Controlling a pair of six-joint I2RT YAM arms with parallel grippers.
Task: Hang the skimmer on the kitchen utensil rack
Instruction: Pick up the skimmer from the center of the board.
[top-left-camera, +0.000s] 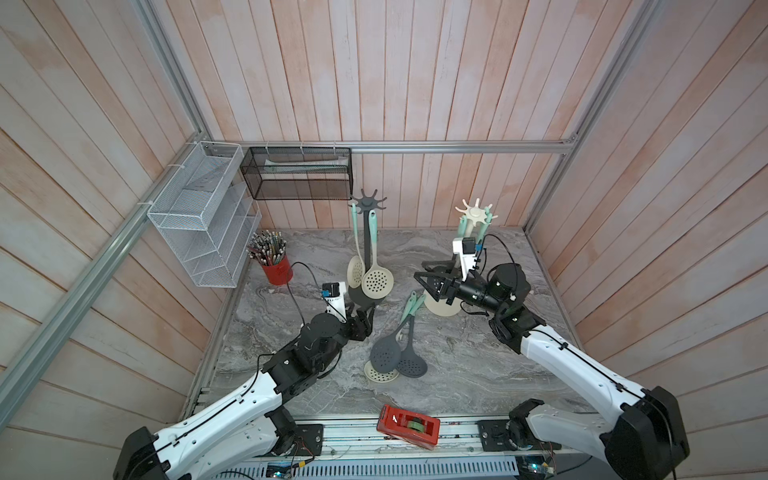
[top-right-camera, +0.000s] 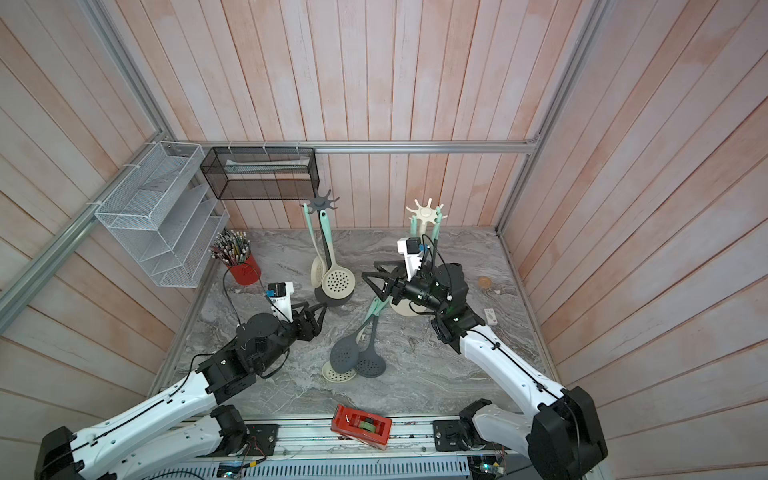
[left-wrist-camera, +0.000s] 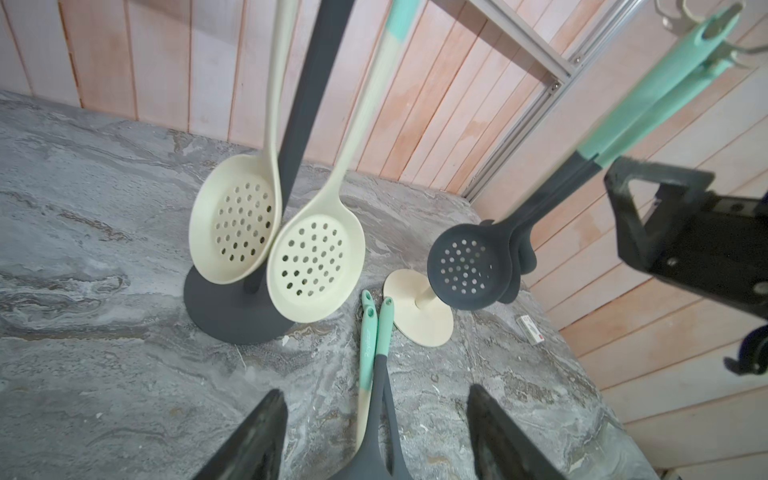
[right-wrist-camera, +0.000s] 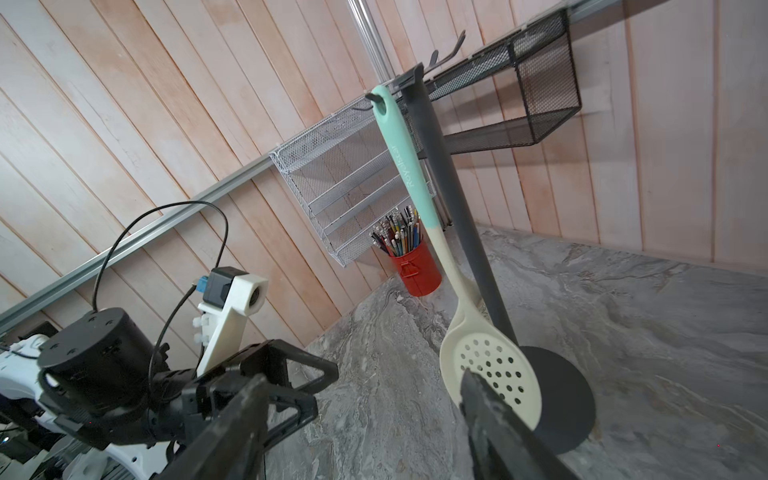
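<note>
Three skimmers lie in a bunch mid-table: two dark grey ones (top-left-camera: 385, 353) (top-left-camera: 411, 365) and a cream one (top-left-camera: 380, 374), mint handles pointing away. My left gripper (top-left-camera: 365, 318) hovers open by the dark rack's base (top-left-camera: 357, 297). In the left wrist view the lying handles (left-wrist-camera: 376, 332) show between its spread fingers (left-wrist-camera: 374, 390), untouched. The dark grey rack (top-left-camera: 368, 202) carries two cream skimmers (top-left-camera: 377, 282) (top-left-camera: 354, 272). The cream rack (top-left-camera: 473, 212) carries dark skimmers (left-wrist-camera: 467, 266). My right gripper (top-left-camera: 422, 272) is open and empty beside the cream rack, facing the dark one (right-wrist-camera: 457, 208).
A red pencil cup (top-left-camera: 276, 270) stands at the back left under a white wire shelf (top-left-camera: 203, 216) and a black mesh basket (top-left-camera: 297, 174). A red tape dispenser (top-left-camera: 408, 426) sits at the front edge. A small card (top-right-camera: 491, 316) lies at the right.
</note>
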